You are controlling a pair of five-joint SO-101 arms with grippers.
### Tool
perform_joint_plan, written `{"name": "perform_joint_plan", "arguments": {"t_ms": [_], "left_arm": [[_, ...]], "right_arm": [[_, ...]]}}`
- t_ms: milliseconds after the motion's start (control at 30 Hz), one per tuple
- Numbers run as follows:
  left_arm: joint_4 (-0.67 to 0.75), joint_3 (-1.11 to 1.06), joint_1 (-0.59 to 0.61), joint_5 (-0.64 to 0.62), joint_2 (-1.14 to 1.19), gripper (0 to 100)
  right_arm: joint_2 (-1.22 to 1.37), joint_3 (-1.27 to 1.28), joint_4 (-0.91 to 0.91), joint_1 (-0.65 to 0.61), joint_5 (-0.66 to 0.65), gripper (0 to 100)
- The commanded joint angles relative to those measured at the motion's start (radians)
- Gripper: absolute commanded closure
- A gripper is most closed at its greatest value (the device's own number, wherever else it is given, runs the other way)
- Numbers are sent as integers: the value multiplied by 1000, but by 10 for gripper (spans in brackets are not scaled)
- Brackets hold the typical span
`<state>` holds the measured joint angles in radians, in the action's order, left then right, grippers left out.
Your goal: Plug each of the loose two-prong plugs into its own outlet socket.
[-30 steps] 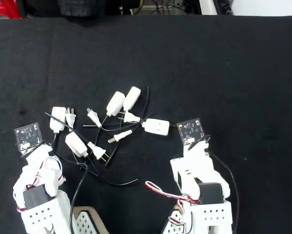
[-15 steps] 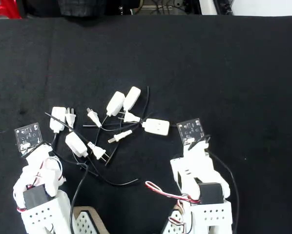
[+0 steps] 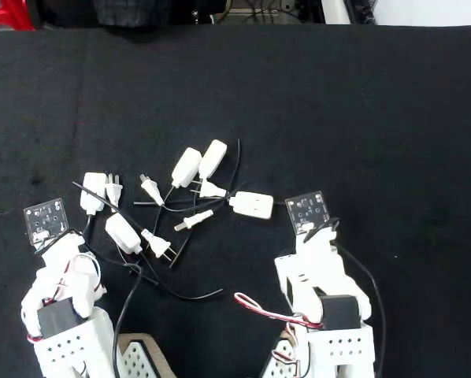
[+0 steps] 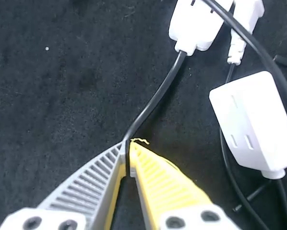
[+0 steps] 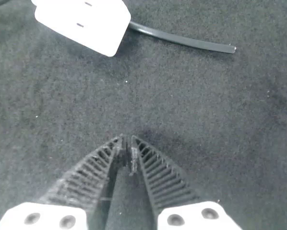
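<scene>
Several white two-prong plugs and white outlet sockets on black cords lie tangled at the table's middle. One plug (image 3: 158, 244) lies beside a socket (image 3: 123, 233), and another plug (image 3: 193, 220) lies near a socket (image 3: 251, 205). My left gripper (image 4: 128, 147) is shut, low over the mat. A black cord (image 4: 155, 98) from a white body (image 4: 196, 26) runs down to its tips; I cannot tell whether it is pinched. A socket (image 4: 254, 122) with two slots lies close by. My right gripper (image 5: 126, 143) is shut on nothing, a short way from a socket (image 5: 83, 21).
Both arms (image 3: 62, 291) (image 3: 322, 295) sit at the near edge of the black mat (image 3: 361, 118). A loose cord end (image 5: 182, 40) lies ahead of the right gripper. Black cords loop between the arms (image 3: 180, 293). A red object (image 3: 3, 14) is at the far left corner.
</scene>
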<state>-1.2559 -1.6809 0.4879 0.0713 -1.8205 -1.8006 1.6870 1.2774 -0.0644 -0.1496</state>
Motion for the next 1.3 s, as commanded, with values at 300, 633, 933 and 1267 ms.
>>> {"name": "perform_joint_plan", "arguments": {"t_ms": [300,633,933,1267], "left_arm": [[26,104,-15,37,-3,970],[60,343,-180,86,57,905],[138,588,-291,-5,557,902],[164,961,-318,-183,1068,832]], "right_arm": [[-42,1,2,11,3,986],[-42,1,2,11,3,986],[-42,1,2,11,3,986],[-42,1,2,11,3,986]]}}
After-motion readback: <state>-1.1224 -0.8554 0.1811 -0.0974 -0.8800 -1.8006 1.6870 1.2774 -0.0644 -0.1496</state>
